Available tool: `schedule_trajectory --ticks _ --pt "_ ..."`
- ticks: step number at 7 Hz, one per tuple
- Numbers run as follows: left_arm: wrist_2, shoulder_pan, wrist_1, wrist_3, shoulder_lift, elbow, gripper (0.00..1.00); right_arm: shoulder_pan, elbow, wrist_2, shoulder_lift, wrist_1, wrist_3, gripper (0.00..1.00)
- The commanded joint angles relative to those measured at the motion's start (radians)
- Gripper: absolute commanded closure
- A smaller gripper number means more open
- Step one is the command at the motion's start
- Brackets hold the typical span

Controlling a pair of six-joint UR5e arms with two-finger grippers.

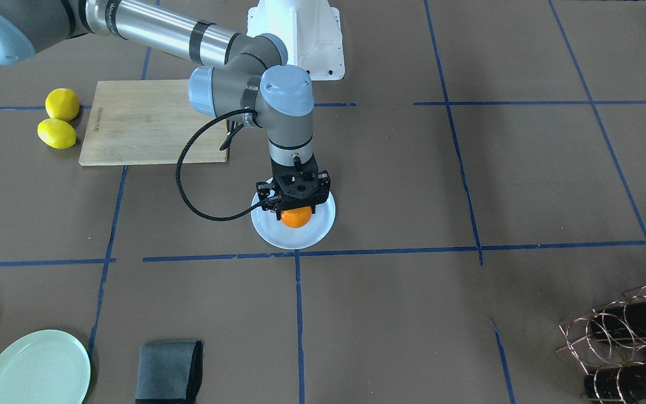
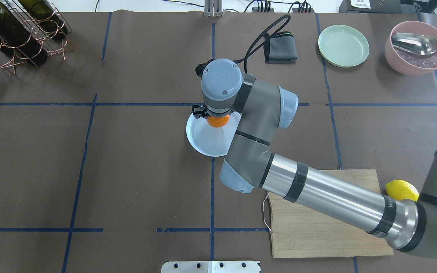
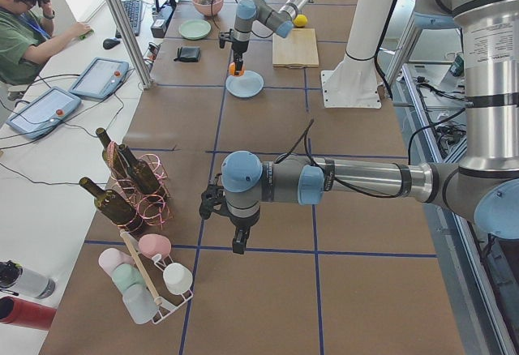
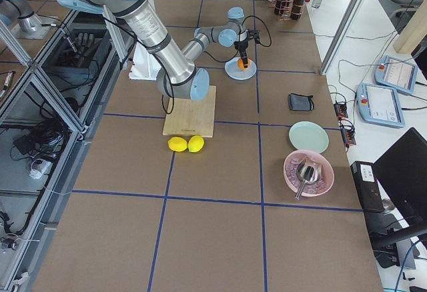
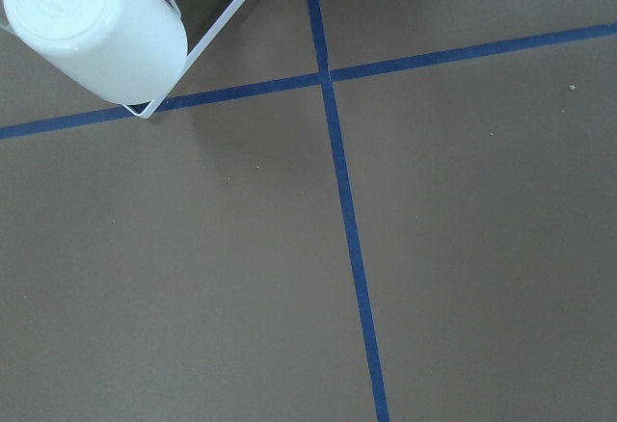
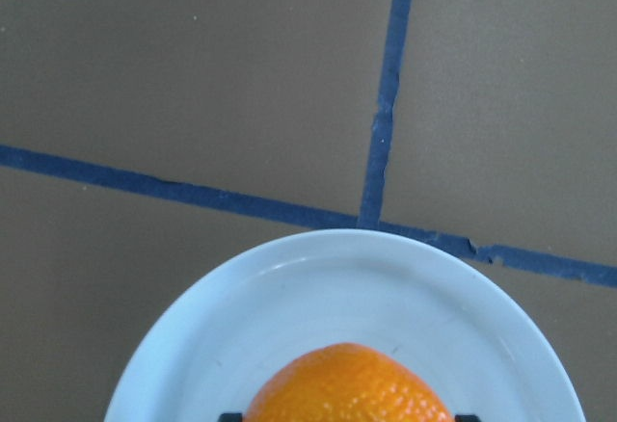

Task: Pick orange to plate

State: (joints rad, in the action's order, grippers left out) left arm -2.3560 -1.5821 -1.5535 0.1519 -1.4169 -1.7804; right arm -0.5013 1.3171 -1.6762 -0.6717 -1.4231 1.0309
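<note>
The orange (image 1: 296, 217) sits low over the middle of the pale bluish-white plate (image 1: 276, 233), and I cannot tell whether it touches the plate. My right gripper (image 1: 295, 207) points straight down and is shut on the orange. In the right wrist view the orange (image 6: 352, 388) fills the bottom edge with a dark fingertip at each side, and the plate (image 6: 318, 282) lies beneath. From overhead the wrist covers most of the orange (image 2: 218, 121). My left gripper (image 3: 238, 245) hangs over bare table far from the plate; I cannot tell if it is open or shut.
Two lemons (image 1: 59, 119) lie beside a wooden cutting board (image 1: 149, 123). A pale green plate (image 1: 37, 367), a folded grey cloth (image 1: 169, 370) and a copper wine rack (image 1: 626, 336) line the operators' edge. A pink bowl (image 2: 415, 47) holds a spoon. A white cup (image 5: 92, 27) hangs near my left wrist.
</note>
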Motion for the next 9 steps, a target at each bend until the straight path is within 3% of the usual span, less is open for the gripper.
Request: schedule_trajectory --ticks 1,2,4,5,7,8,9 --pt "-0.002 -0.001 0.000 0.000 0.001 -0.001 0.00 0.018 -0.004 0.016 -0.017 -0.003 0.005 0.35" --pt "-0.003 -0.001 0.000 0.000 0.001 -0.001 0.00 0.018 -0.004 0.016 -0.011 -0.003 0.005 0.00" --pt "-0.003 -0.001 0.000 0.000 0.001 0.001 0.00 -0.014 0.026 0.001 -0.006 -0.005 -0.009 0.00" --pt "-0.003 0.001 0.000 0.000 0.000 0.004 0.00 -0.081 0.063 -0.076 -0.012 -0.043 -0.035 0.00" --pt "-0.003 0.001 0.001 0.000 -0.003 0.001 0.00 -0.262 0.240 -0.268 -0.092 -0.226 -0.296 0.00" --pt "-0.002 0.001 0.006 0.001 -0.004 0.009 0.00 -0.378 0.355 -0.359 -0.192 -0.303 -0.507 0.00" --pt "-0.002 0.001 0.006 0.001 0.000 0.016 0.00 -0.487 0.413 -0.423 -0.274 -0.345 -0.681 0.00"
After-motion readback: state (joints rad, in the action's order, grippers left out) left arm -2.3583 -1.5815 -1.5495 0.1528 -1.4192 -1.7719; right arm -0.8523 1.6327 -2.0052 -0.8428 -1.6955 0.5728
